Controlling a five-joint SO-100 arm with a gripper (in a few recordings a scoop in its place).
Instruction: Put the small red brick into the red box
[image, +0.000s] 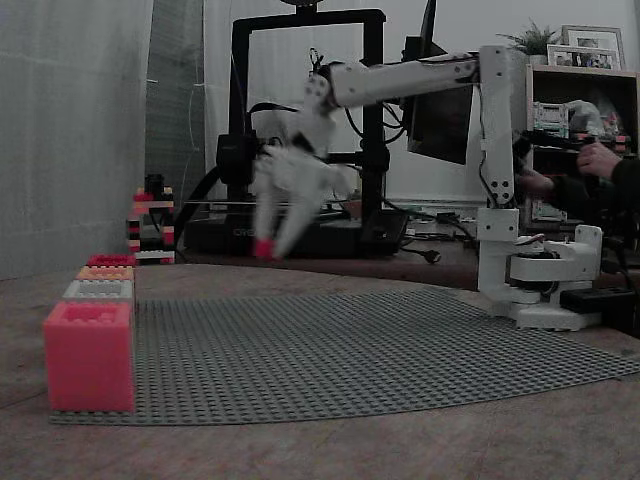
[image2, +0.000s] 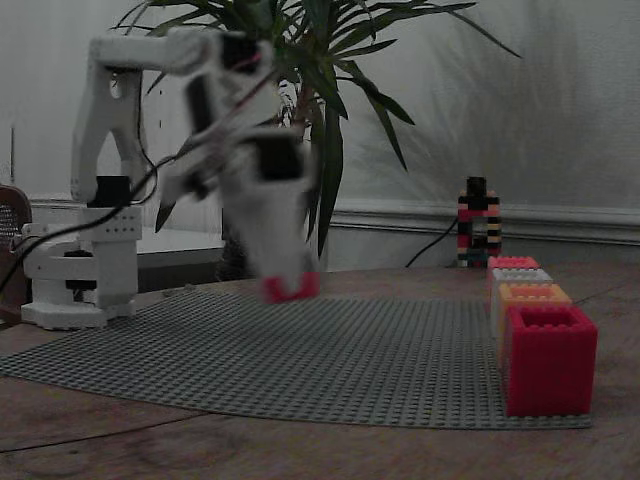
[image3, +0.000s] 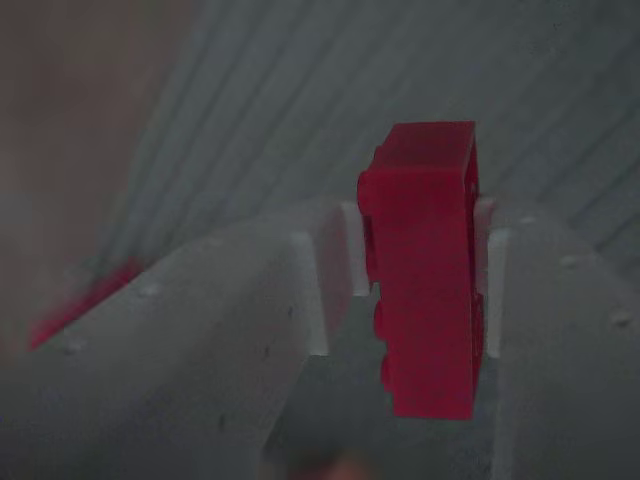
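Note:
The small red brick (image3: 425, 270) is clamped between my white fingers, filling the middle of the wrist view. In both fixed views my gripper (image: 266, 246) (image2: 290, 285) hangs blurred above the grey baseplate (image: 350, 350) (image2: 320, 350), with the brick (image: 264, 248) (image2: 291, 288) at its tip. The red box (image: 88, 355) (image2: 550, 360) stands at the near end of a row of boxes on the baseplate's edge, well away from the gripper. Its top is open.
Behind the red box, orange (image2: 530, 296), grey (image2: 520, 275) and red (image2: 513, 263) boxes line the baseplate's edge. A striped brick tower (image2: 477, 222) stands further back. The arm's base (image: 545, 275) sits beside the plate. A person's hand (image: 598, 158) shows at the right edge.

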